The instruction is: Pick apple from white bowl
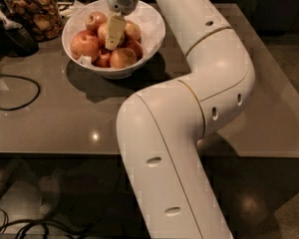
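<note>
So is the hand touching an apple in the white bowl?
Cannot tell. Camera view: the hand is down in the white bowl, overlapping the apple, hiding any gap.

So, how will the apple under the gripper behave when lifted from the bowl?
The apple is round and glossy, so it may slip or turn. Piled against neighbours in the bowl, lifting it could set them rolling. The gripper hangs right over it, inside the bowl.

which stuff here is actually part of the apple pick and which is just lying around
Part of the job:
gripper, down in the bowl among the fruit
pale apple right beside it
white bowl

Just lying about:
other apples
snack jar
black cable
table
</note>
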Action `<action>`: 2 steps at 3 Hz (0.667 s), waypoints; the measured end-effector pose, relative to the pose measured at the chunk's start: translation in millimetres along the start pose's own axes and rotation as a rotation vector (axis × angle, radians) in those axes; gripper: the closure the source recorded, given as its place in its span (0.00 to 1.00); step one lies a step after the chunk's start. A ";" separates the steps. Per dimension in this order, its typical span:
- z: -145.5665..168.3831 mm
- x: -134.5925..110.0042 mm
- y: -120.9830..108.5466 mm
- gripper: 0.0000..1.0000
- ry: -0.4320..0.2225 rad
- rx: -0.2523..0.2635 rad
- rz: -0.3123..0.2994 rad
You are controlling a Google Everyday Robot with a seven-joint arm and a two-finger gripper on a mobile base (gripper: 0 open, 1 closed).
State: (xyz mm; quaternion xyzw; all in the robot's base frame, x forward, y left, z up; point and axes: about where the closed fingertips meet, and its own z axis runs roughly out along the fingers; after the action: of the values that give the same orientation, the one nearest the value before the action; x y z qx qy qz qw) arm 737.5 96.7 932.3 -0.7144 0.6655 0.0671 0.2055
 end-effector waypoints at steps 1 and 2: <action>3.4 2.7 -0.7 0.48 0.006 -0.003 -0.002; 3.5 2.8 -0.7 0.71 0.006 -0.003 -0.002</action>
State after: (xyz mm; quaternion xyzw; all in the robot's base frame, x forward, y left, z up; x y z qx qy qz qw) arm 739.1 95.5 928.2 -0.7156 0.6653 0.0659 0.2024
